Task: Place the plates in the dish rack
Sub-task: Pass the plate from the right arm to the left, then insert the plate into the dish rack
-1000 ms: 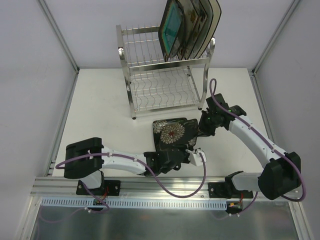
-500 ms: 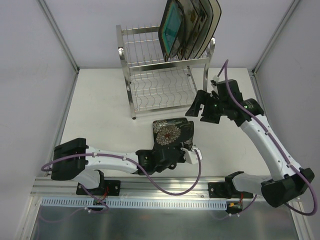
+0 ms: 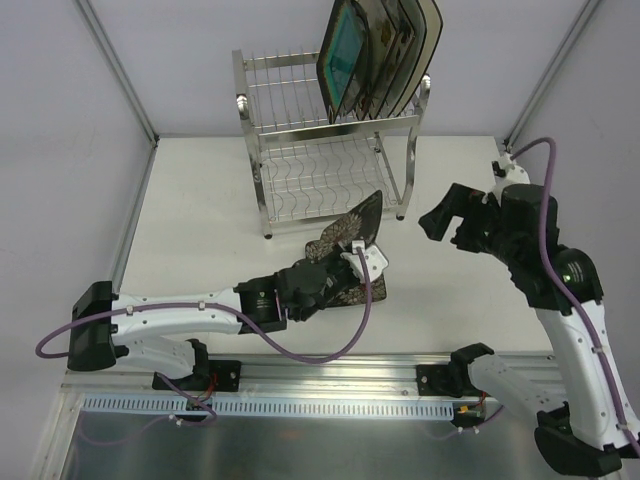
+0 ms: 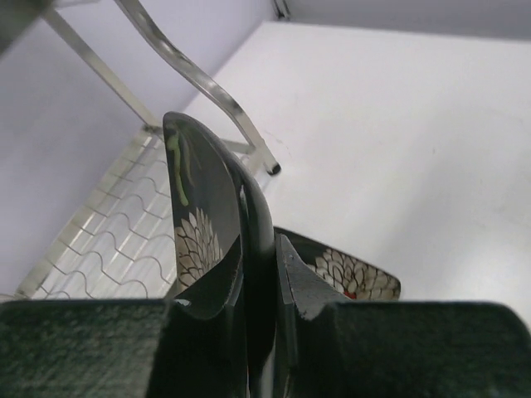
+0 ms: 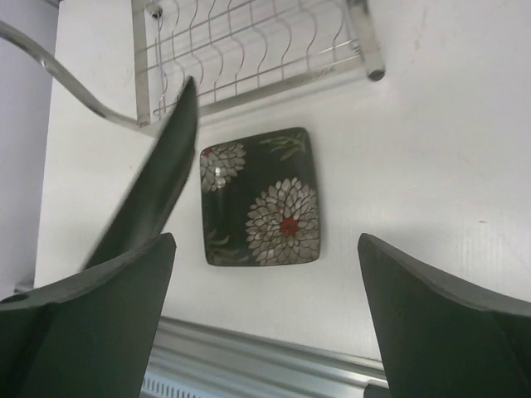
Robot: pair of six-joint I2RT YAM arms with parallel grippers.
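**Left claw has one flowered plate up on edge; right claw open and idle**

Left arm (image 3: 180, 315) runs high over the table (image 3: 200, 220) from its base at near left toward the centre, wrist rolled so the fingers stand on edge. The left claw (image 3: 335, 272) is clamped on the near rim of the held plate (image 3: 357, 222), dark with white flowers. The left wrist view shows one finger on the face and one on the back, with the rim well in between them.

The held plate is tilted steeply, its far edge raised and sitting just in front of the rack (image 3: 320, 180) at lower-shelf level; it is not in any slot yet.

Handling, my read: glazed ceramic, so stiff, brittle and slick; fairly heavy for a one-edge pinch, so it will want to pivot in the jaws. Best hold is deep on the rim at mid-edge, not a corner; let it meet the wires gently, because a knock could chip it.

A second flowered plate (image 5: 261, 199) lies flat on the table just near of the rack, partly under the left claw.

The racked plates (image 3: 385, 50) stand on edge at the right end of the upper shelf.

The right arm (image 3: 560, 280) is lifted high with the elbow bent, to the right of the rack. The right claw (image 3: 450, 222) is spread wide with nothing in it, well apart from both plates; its camera looks down on the flat one.
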